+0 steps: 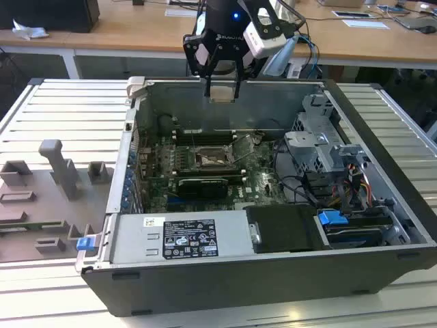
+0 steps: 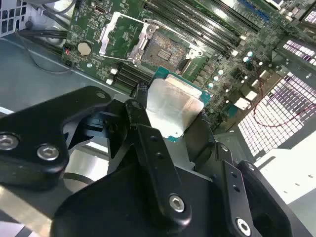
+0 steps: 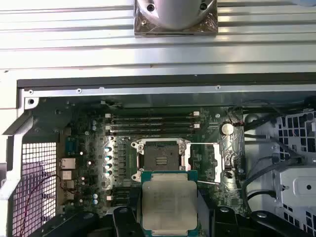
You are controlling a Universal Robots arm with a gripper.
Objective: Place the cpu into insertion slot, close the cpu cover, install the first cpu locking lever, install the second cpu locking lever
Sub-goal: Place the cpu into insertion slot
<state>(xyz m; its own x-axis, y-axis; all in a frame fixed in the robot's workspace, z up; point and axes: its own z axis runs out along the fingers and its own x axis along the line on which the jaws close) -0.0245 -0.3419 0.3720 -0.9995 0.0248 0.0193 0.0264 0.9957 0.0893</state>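
Gripper [image 1: 222, 85] clamped on cpu [image 3: 169, 207], held high above open computer case [image 1: 273, 280]. Insertion slot [image 3: 159, 159] bare below, well apart from cpu. Cpu cover [image 2: 104, 35] flipped open beside slot.

i see a silvery-beige cpu [image 3: 169, 207] edged green, a green board [image 3: 81, 126], a dark slot [image 3: 159, 159] rimmed silver, and a black gripper [image 1: 222, 89].

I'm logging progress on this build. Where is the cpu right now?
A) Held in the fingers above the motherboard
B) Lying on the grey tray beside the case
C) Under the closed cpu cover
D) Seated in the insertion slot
A: the cpu sits clamped between the gripper's fingers, while the insertion slot lies bare and the cpu cover is swung open.
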